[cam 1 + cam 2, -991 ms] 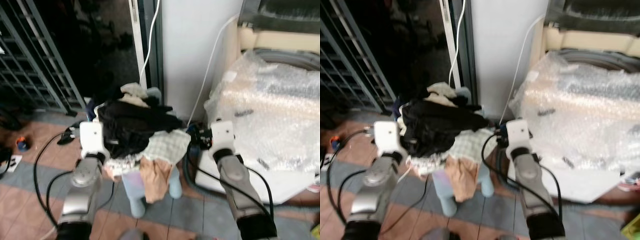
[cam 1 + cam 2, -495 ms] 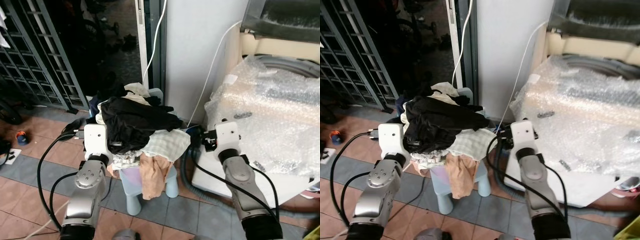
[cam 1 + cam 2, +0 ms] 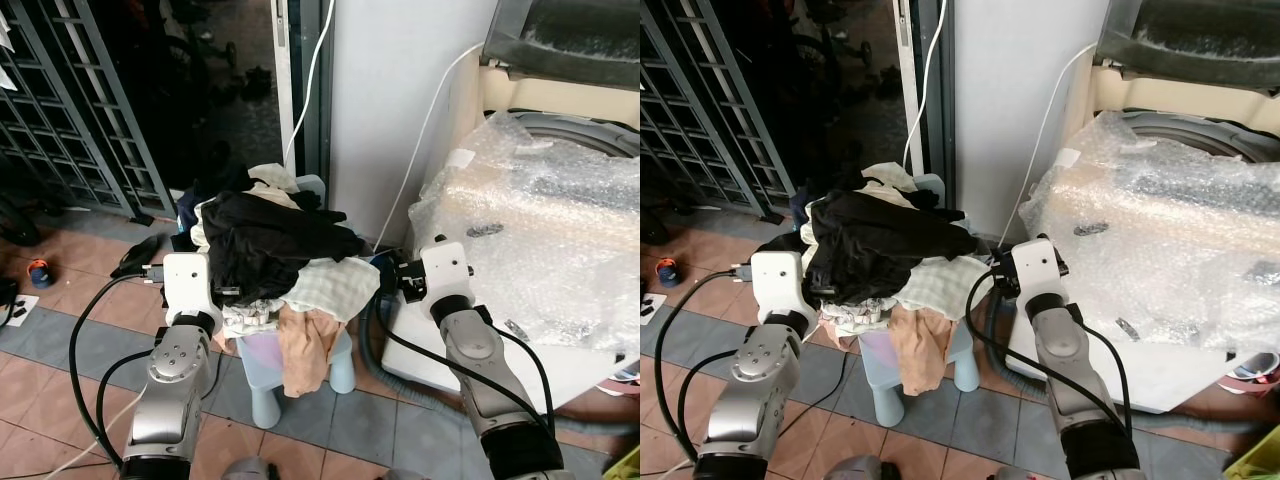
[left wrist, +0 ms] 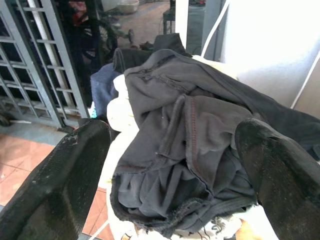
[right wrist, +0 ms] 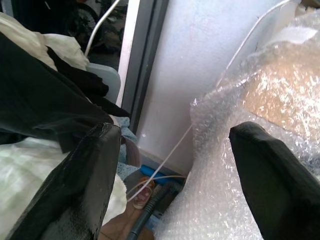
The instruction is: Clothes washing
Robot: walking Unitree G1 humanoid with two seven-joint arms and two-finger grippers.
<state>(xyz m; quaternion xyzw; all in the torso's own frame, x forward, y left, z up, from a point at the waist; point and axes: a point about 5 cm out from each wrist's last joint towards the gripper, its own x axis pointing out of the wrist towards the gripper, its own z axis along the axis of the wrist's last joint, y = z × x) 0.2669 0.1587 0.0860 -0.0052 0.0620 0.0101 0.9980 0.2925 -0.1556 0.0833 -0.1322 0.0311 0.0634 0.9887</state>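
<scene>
Both silver arms are reaching fwd from the bottom edge, forearms angled up and slightly inward, one on each side of the clothes pile (image 3: pixel 275 265). The left tool (image 4: pixel 175 165) is sitting at the pile's left flank, its two black fingers (image 4: pixel 55 185) standing wide apart w/ the black garment (image 4: pixel 195 145) lying between them, nothing clamped. The right tool (image 5: pixel 170 170) is hovering at the pile's right edge, just beside the bubble wrap (image 3: pixel 545 240); its fingers (image 5: pixel 70 185) are likewise spread wide, gripping nothing.

Task item: one heap of clothes, piled on a pale blue stool (image 3: pixel 262 385) standing on the tiled floor (image 3: pixel 60 360), in front of the white wall panel (image 3: pixel 400 100). Visible layers: 1 black garment on top, 1 checked pale cloth (image 3: pixel 330 290), 1 peach cloth (image 3: pixel 305 350) hanging down the front, cream pieces at the back.

Counts: 2 arms, 2 tools, 1 stool, 1 washing machine (image 3: pixel 1200 120) under the wrap at right, 1 metal gate (image 3: pixel 60 110) at left. White cables are running up the wall; black cables are trailing along both arms.
</scene>
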